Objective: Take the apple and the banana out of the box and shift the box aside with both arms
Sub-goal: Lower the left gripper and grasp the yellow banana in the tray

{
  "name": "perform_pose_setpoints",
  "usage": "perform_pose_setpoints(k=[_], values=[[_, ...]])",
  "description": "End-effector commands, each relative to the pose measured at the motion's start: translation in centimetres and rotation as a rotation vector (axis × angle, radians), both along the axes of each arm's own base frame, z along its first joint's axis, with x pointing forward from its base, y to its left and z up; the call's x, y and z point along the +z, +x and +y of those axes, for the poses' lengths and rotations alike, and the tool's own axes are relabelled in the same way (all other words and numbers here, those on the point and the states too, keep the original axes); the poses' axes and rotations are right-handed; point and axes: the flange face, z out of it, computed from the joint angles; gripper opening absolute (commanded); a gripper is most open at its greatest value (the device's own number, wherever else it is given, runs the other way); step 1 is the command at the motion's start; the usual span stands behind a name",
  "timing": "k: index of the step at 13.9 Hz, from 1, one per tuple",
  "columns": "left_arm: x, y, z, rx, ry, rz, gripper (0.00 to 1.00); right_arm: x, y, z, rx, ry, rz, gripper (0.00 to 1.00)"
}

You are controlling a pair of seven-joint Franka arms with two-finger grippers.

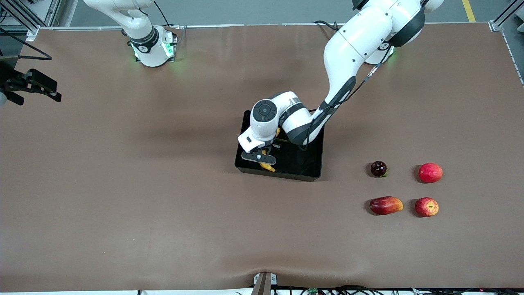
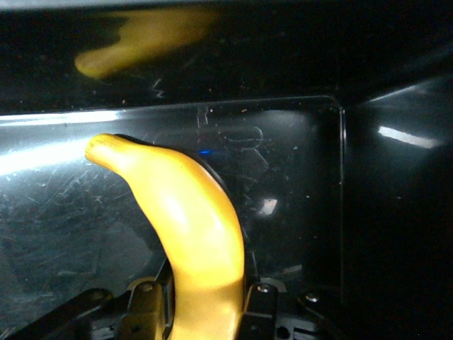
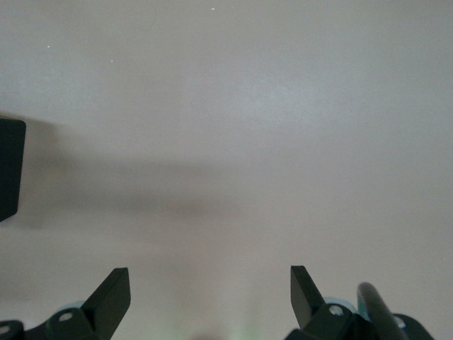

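Left gripper (image 1: 265, 159), inside the box (image 1: 308, 166), clamps the banana (image 2: 191, 219): lift straight up toward 12 o'clock. Right gripper (image 3: 210, 297) waits, jaws wide.

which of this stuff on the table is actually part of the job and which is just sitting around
Part of the job: banana, held in the shut left pincer; black box; apple, already out on the table.

Just lying about: mango; plain red fruit; dark fruit.

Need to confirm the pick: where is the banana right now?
The banana lies inside the box, at the end toward the right arm, with the left gripper shut on it.
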Motion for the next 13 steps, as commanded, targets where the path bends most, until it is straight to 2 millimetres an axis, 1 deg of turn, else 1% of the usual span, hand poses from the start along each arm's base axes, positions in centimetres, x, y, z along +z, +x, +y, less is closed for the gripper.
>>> perform_pose_setpoints(k=[1,3,4,5,7,8,10,11,13], values=[[1.6,0.8,-0.3,-0.006,-0.001,-0.044,0.0,0.5,0.3,-0.3,-0.001,-0.003,-0.006,1.0],[4.0,2.5,0.6,0.014,-0.016,-0.077,0.0,0.4,0.2,-0.3,-0.001,-0.002,-0.005,1.0],[5.3,3.6,1.2,0.03,-0.02,-0.101,0.0,0.4,0.2,-0.4,-0.003,-0.002,-0.005,1.0],[6.0,4.3,1.7,0.041,-0.014,-0.112,0.0,0.4,0.2,-0.4,-0.003,-0.002,-0.005,1.0],[8.7,7.0,4.3,0.073,0.02,-0.135,0.0,0.5,0.3,-0.4,-0.003,-0.003,-0.011,1.0],[10.1,8.2,5.5,0.079,0.02,-0.138,0.0,-0.2,0.8,-0.3,0.002,-0.003,0.0,1.0],[13.6,10.5,7.9,0.083,0.004,-0.162,0.0,-1.7,1.6,0.4,0.018,-0.004,0.029,1.0],[15.2,11.3,9.3,0.076,0.001,-0.17,0.0,-2.9,2.3,0.7,0.025,-0.01,0.055,1.0],[18.5,13.2,13.1,0.051,-0.005,-0.171,0.0,-4.1,2.7,0.1,0.014,-0.003,0.08,1.0]])
